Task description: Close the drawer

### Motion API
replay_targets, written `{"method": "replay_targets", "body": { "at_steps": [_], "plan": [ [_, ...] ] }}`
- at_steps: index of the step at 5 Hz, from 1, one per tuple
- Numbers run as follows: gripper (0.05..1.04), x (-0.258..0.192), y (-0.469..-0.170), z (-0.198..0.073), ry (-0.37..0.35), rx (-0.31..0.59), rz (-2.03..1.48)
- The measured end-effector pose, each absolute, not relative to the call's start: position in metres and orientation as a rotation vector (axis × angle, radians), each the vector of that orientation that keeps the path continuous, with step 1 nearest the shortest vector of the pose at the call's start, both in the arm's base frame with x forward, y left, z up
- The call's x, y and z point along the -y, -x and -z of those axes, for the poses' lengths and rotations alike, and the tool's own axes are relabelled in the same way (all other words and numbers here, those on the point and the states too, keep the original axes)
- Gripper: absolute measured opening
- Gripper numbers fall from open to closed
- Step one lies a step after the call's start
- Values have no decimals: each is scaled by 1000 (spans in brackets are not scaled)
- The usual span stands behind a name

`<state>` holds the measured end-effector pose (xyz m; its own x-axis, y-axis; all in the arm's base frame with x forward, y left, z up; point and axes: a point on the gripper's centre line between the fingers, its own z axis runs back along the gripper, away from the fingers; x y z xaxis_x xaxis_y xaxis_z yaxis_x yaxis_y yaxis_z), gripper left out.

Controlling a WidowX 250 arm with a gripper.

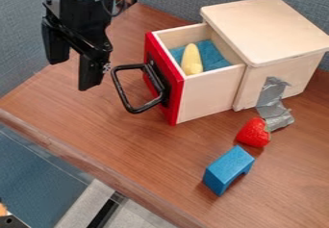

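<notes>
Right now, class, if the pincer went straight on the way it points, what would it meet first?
The pincer points down, so probably the wooden table; the black handle seems just to one side, though depth is unclear.

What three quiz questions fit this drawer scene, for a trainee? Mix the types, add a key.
1. True or false: the strawberry lies between the tape and the blue block.
2. Multiple choice: what lies inside the drawer?
A. the strawberry
B. the yellow piece
C. the blue block
3. Short answer: is the gripper open or shut?

Key: 1 true; 2 B; 3 open.
</notes>
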<state>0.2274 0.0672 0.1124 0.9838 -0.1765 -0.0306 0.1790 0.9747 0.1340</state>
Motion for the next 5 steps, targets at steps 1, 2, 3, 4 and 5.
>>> {"method": "replay_targets", "body": {
  "at_steps": [1, 2, 3, 4, 5],
  "plan": [
    [1001, -66, -225, -106, -129, -43, 183],
    [1001, -68, -227, -100, -131, -54, 198],
    [1001, -75, -227, -92, -131, -81, 215],
    [1001, -84, -225, -79, -96, -138, 304],
    [1001, -94, -227, -73, -76, -161, 388]
  ]
}}
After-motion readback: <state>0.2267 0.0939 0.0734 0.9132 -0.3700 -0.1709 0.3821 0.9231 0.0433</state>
